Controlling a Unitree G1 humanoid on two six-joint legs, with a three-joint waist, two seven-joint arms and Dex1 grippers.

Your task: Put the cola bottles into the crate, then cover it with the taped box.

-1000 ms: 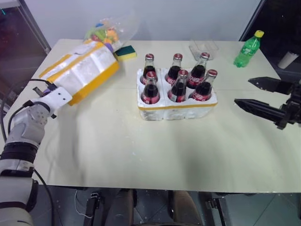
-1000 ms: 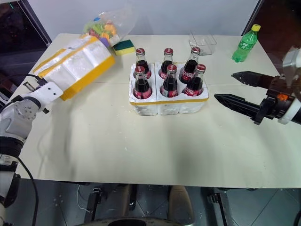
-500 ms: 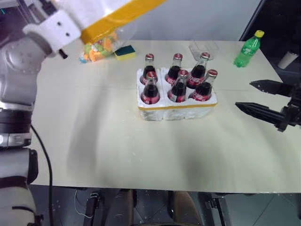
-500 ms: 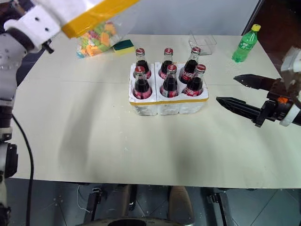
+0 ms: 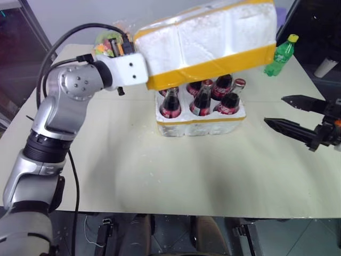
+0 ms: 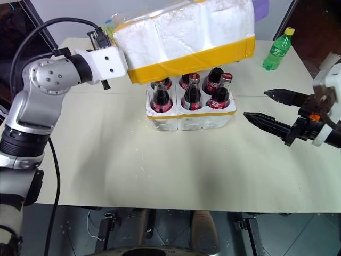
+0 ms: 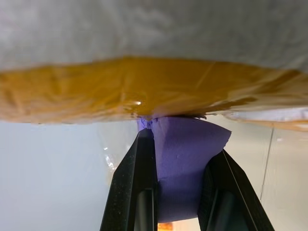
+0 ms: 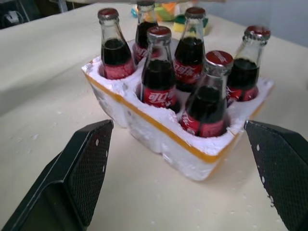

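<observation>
The taped box (image 5: 208,40), white foam with a wide yellow band, hangs tilted in the air just above the bottle tops. My left gripper (image 7: 175,159) is shut on the purple piece (image 7: 185,159) that sticks out from it. Several cola bottles (image 5: 202,101) with red caps and labels stand upright in the wells of the crate (image 5: 200,124), mid-table. The box hides the back row's tops. To the right of the crate, apart from it, my right gripper (image 5: 274,109) is open with nothing in it; its fingers point towards the crate.
A green plastic bottle (image 5: 281,55) with a yellow cap stands at the table's far right. A clear bag of colourful pieces (image 5: 106,42) lies at the far left, behind my left arm. The table's front edge (image 5: 176,213) runs near me.
My left arm has swung the taped box up off the table's left side and rightwards, to above the crate. The right gripper has stayed put.
</observation>
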